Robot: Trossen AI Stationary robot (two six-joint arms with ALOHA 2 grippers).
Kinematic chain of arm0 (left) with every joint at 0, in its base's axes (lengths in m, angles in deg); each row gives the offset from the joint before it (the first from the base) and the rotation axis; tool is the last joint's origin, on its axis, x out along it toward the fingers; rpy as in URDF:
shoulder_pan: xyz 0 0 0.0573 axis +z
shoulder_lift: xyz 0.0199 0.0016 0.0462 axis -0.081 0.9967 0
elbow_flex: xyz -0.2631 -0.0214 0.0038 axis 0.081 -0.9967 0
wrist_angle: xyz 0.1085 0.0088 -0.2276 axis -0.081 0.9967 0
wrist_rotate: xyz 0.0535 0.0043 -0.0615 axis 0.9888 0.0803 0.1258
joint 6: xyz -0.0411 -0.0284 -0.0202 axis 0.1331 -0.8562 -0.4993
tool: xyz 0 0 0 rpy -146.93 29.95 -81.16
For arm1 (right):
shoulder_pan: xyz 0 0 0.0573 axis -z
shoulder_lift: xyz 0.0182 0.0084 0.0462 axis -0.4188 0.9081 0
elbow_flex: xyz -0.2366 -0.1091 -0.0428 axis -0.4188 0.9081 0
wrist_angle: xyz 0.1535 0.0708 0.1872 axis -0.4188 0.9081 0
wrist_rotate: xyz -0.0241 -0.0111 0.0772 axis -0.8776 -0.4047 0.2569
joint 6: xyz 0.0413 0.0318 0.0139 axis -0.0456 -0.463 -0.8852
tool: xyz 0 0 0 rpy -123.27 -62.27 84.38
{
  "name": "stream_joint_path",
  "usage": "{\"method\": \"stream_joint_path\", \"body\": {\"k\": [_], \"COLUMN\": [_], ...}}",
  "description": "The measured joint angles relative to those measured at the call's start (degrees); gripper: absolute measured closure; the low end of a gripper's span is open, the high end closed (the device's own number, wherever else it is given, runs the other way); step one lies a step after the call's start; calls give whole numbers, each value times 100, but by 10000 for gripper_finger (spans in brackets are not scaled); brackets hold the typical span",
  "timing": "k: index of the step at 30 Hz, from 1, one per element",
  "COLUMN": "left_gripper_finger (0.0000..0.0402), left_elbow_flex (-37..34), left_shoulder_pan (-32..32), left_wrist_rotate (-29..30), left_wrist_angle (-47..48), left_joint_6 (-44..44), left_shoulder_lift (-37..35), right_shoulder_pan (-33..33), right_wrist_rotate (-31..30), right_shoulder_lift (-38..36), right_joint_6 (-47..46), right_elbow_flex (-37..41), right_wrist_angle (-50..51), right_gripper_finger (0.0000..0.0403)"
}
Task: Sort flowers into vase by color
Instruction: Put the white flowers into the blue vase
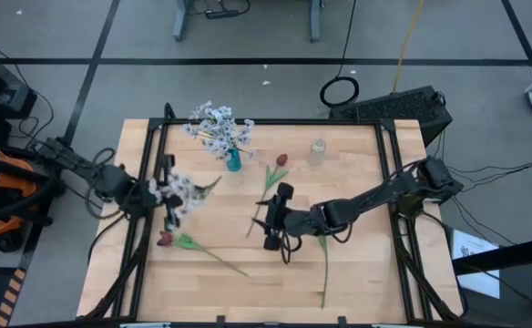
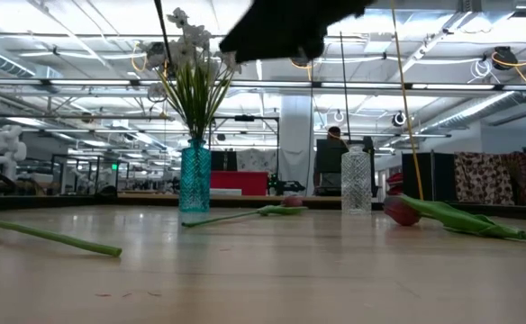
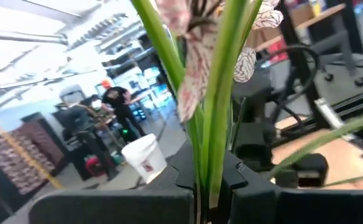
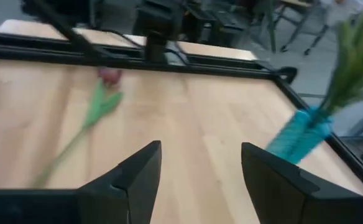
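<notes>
The left hand sits over the left side of the table, its fingers closed on the green stem of a white spray; the left wrist view shows the stalk pinched right between the dark fingers with the blossoms fanning out beyond them. Two more white sprays already stand in the teal vase toward the far edge, and a clear glass vase stands empty to its right. The right hand hovers mid-table with its jaws apart and nothing between them. Three red tulips lie flat on the wood: one near the clear vase, one at the front left, and a third whose stem runs toward the front edge. These flowers look very light, with thin, springy stems that likely bend and sag under the head. The buds and tiny blossoms would probably crush or shed, so a hold on the bare stem, below the leaves and somewhat toward the head, seems safest.
</notes>
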Motion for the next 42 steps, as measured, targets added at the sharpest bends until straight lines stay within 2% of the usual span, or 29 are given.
{"method": "stream_joint_path", "body": {"k": [3, 10, 12, 18, 26, 32, 38, 42], "left_gripper_finger": [388, 388, 388, 388, 388, 389, 389, 389], "left_elbow_flex": [0, 0, -16, -321, -376, -616, -1217, -1294], "left_shoulder_pan": [227, 925, 1129, 1684, 2287, 2641, 2910, 3229], "left_wrist_rotate": [-75, -1175, -1325, -1661, -2536, -3002, -3053, -3042], "left_wrist_angle": [173, 388, 531, 308, 345, 422, -468, -758], "left_joint_6": [165, 514, 514, 627, 694, 433, 733, 806], "left_shoulder_lift": [-198, -269, -269, -276, -280, -234, -234, -234], "right_shoulder_pan": [261, 820, 980, 1462, 1990, 2350, 2553, 2615], "right_wrist_rotate": [23, 79, 359, 1260, 1852, 2111, 2486, 2631], "right_shoulder_lift": [0, 9, 9, 9, 87, 594, 1052, 1273], "right_joint_6": [15, 457, 588, 747, 704, 663, 481, 488], "right_elbow_flex": [544, 1481, 1565, 1573, 1573, 1573, 1556, 1430], "right_wrist_angle": [-897, -3079, -3394, -3616, -3641, -4146, -4820, -4835], "right_gripper_finger": [192, 193, 193, 193, 193, 193, 193, 193]}}
